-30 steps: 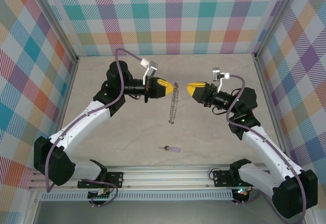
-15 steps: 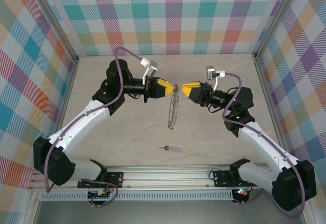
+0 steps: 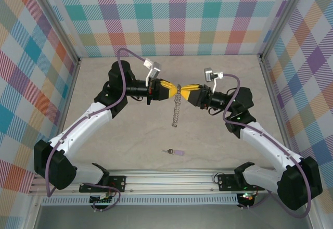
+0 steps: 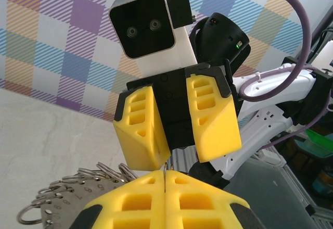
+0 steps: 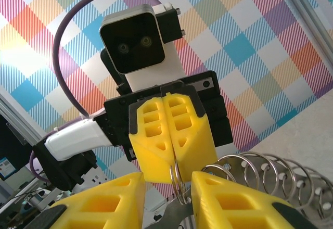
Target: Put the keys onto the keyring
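Observation:
The keyring [image 3: 176, 109], a thin silvery hoop edged with small wire loops, hangs edge-on above the table. My left gripper [image 3: 174, 90] is shut on its top; in the left wrist view the closed yellow pads [image 4: 140, 198] pinch a thin metal edge, and loops [image 4: 78, 183] show at the lower left. My right gripper [image 3: 183, 89] faces it, tip to tip, and is open. In the right wrist view one wire loop [image 5: 176, 179] stands between the spread fingers [image 5: 229, 198], untouched. The key with its lilac tag [image 3: 174, 151] lies on the table near the front edge.
Checked walls close in the beige table [image 3: 130, 130] on three sides. An aluminium rail [image 3: 171, 177] runs along the near edge by the arm bases. Both arms meet over the middle of the table.
The right gripper has moved left, from a gap away to open fingers around the ring's top loop, against the left gripper's tips. The left gripper and the key have stayed put.

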`<state>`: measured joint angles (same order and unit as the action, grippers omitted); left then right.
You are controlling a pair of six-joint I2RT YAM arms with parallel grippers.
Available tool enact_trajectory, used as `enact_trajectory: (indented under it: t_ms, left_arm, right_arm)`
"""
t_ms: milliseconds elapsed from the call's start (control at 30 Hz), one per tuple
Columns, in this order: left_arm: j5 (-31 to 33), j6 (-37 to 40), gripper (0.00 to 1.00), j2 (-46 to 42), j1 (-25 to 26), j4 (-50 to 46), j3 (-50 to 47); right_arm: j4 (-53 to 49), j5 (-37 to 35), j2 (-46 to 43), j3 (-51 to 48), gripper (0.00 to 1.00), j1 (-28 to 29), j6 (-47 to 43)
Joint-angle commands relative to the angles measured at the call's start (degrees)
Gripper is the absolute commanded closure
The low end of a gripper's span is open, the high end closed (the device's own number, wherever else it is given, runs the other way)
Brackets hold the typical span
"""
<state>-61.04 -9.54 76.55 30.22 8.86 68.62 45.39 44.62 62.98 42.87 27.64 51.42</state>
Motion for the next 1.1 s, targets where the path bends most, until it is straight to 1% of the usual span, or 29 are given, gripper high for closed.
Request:
enact_trajectory:
  t_ms: [0, 267, 333, 567, 667, 700, 767, 867, 900, 967, 1033, 1067]
  left_arm:
    - [-1.28, 0.75, 1.0, -0.21, -0.16, 0.63, 2.76]
    - [-1.36, 0.75, 1.0, -0.12, 0.02, 0.37, 3.0]
    - [-1.33, 0.75, 1.0, -0.14, 0.04, 0.38, 3.09]
    - [-1.38, 1.06, 1.0, 0.08, 0.11, 0.01, 3.24]
    - [-1.45, 1.1, 1.0, 0.09, 0.1, -0.21, 3.21]
    - [-1.37, 1.17, 1.0, 0.16, 0.11, -0.29, 3.23]
    - [-0.88, 1.19, 1.0, -0.03, 0.11, -0.57, 3.32]
    - [2.77, 1.26, 1.0, -0.91, 0.08, -2.01, 3.2]
    - [4.0, 0.92, 0.96, -1.61, 0.02, -1.96, 2.78]
    - [6.83, -0.31, 0.84, -3.03, -0.23, -1.02, 1.31]
    - [9.66, -3.79, 0.73, -4.4, -0.72, 2.45, -1.19]
    - [11.05, -5.59, 0.69, -5.13, -0.92, 4.42, -2.47]
  right_arm:
    - [1.31, 0.03, 0.21, 2.37, 0.69, 0.49, -1.53]
    - [0.84, -0.22, 0.94, 2.5, 0.69, 0.75, -1.98]
    - [0.73, -0.16, 1.3, 2.65, 0.71, 0.84, -2.02]
    - [0.59, 0.37, 2.56, 3.45, 0.81, 1.33, -2.28]
    - [0.24, 0.24, 2.72, 3.6, 0.93, 1.33, -2.63]
    - [-0.14, 0.31, 2.7, 3.54, 0.99, 1.36, -3.0]
    - [-1.09, -0.03, 2.41, 3.46, 1.0, 1.4, -3.97]
    - [-3.5, -1.93, 1.12, 3.11, 1.0, 1.21, -6.49]
    - [-4.1, -2.4, 0.64, 3.01, 1.0, 1.12, -7.24]
    - [-4.19, -2.95, -0.1, 2.62, 1.0, 0.84, -7.74]
    - [-3.11, -3.18, -0.56, 2.32, 1.0, 0.65, -7.61]
    - [-2.5, -3.27, -0.66, 2.18, 1.0, 0.58, -7.5]
